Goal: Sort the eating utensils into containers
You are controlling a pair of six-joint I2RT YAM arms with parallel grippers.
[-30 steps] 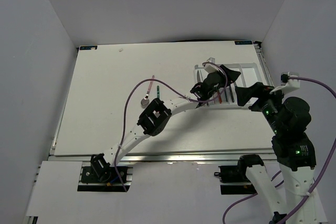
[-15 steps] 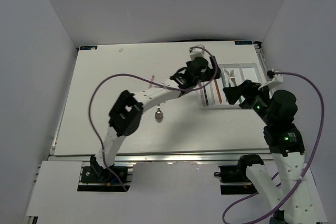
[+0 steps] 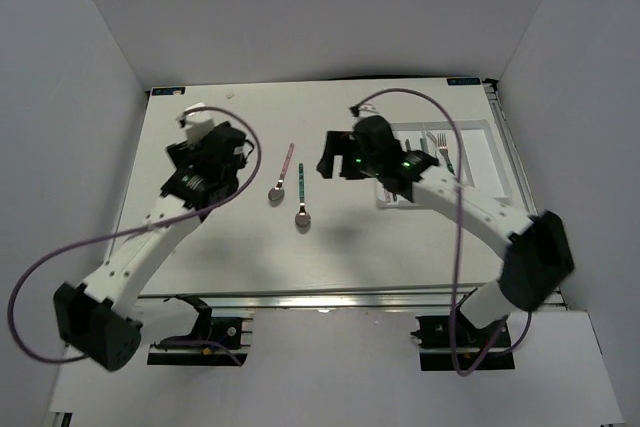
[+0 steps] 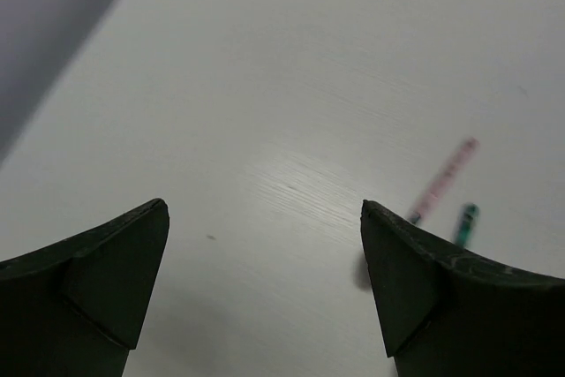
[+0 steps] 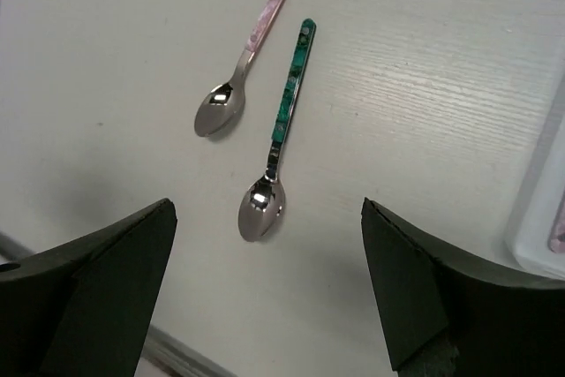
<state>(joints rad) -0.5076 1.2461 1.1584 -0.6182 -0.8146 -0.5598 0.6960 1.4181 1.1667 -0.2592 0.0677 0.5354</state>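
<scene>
Two spoons lie side by side mid-table: a pink-handled spoon (image 3: pixel 283 175) (image 5: pixel 252 50) and a teal-handled spoon (image 3: pixel 301 197) (image 5: pixel 284 125). My right gripper (image 3: pixel 331 155) (image 5: pixel 267 205) is open and empty, hovering just right of them, with the teal spoon's bowl below and between its fingers. My left gripper (image 3: pixel 232 152) (image 4: pixel 263 209) is open and empty over bare table to the left of the spoons; only the pink handle (image 4: pixel 446 178) and the teal handle tip (image 4: pixel 465 218) show in its view. The white tray (image 3: pixel 478 152) sits at the right and holds a teal-handled fork (image 3: pixel 441 148). The right arm hides part of the tray.
The tray's corner (image 5: pixel 540 218) shows at the right edge of the right wrist view. White walls enclose the table on the left, back and right. The right arm stretches across from the near right corner to the table's middle.
The left arm has swung from the tray far over to the left side of the table. The right arm has reached out from the near right to beside the two spoons. The spoons lie as before.
</scene>
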